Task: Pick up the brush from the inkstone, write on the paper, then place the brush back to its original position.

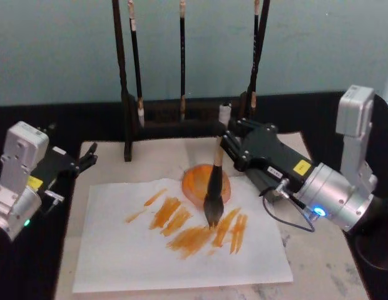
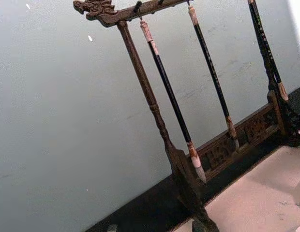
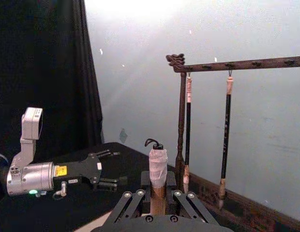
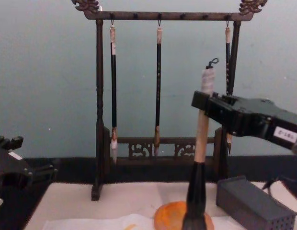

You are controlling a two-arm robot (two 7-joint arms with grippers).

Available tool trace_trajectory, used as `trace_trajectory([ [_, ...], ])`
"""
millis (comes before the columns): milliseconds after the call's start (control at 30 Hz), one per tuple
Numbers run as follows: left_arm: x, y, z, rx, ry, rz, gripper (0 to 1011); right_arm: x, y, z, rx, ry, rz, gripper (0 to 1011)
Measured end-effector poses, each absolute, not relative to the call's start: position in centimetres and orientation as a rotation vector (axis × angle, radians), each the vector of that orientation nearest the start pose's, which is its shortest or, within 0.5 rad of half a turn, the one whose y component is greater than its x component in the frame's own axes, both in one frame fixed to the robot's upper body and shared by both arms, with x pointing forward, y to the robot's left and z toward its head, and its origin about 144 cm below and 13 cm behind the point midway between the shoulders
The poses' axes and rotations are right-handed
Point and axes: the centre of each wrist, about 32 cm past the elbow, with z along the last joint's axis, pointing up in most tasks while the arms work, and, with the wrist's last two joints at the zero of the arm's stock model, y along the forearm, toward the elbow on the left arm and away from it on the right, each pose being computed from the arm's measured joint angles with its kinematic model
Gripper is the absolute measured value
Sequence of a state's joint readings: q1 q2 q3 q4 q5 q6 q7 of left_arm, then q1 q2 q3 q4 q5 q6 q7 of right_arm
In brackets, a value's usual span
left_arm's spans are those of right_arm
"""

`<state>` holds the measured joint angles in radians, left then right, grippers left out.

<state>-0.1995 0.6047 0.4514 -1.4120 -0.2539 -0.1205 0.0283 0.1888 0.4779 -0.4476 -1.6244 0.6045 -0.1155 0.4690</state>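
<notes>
step: writing, as I judge it | thin white paper sheet (image 1: 119, 250), flimsy and orange-streaked, lies below the right hand (image 1: 226, 145); press lightly so it doesn't drag | right hand pinches the large brush (image 1: 214, 187), pale wooden handle, bushy black bristles, upright with its soft tip on the sheet; keep it vertical | left hand (image 1: 91, 157) spread, parked well apart | small round orange inkstone (image 1: 195, 182) beneath the right hand, touching the bristles' far side
</notes>
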Motion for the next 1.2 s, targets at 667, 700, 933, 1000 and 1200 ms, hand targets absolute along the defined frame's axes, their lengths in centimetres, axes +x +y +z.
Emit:
trace_trajectory([
  [667,48.9,31.0,114.0,0.304,-0.285,1.248,1001,49.6,-21.0,117.5,0.195,-0.111,-0.653,185],
  [700,48.9,31.0,114.0,0.305,-0.285,1.248,1001,49.6,-21.0,117.5,0.194,-0.111,-0.652,185],
  [933,48.9,31.0,114.0,0.304,-0.285,1.248,1001,49.8,-20.7,117.0,0.190,-0.103,-0.646,185],
  [1000,48.9,31.0,114.0,0.305,-0.285,1.248,1001,49.9,-20.7,116.9,0.188,-0.100,-0.645,185],
  [1200,48.9,31.0,114.0,0.304,-0.285,1.248,1001,49.9,-20.7,116.7,0.181,-0.093,-0.645,185],
])
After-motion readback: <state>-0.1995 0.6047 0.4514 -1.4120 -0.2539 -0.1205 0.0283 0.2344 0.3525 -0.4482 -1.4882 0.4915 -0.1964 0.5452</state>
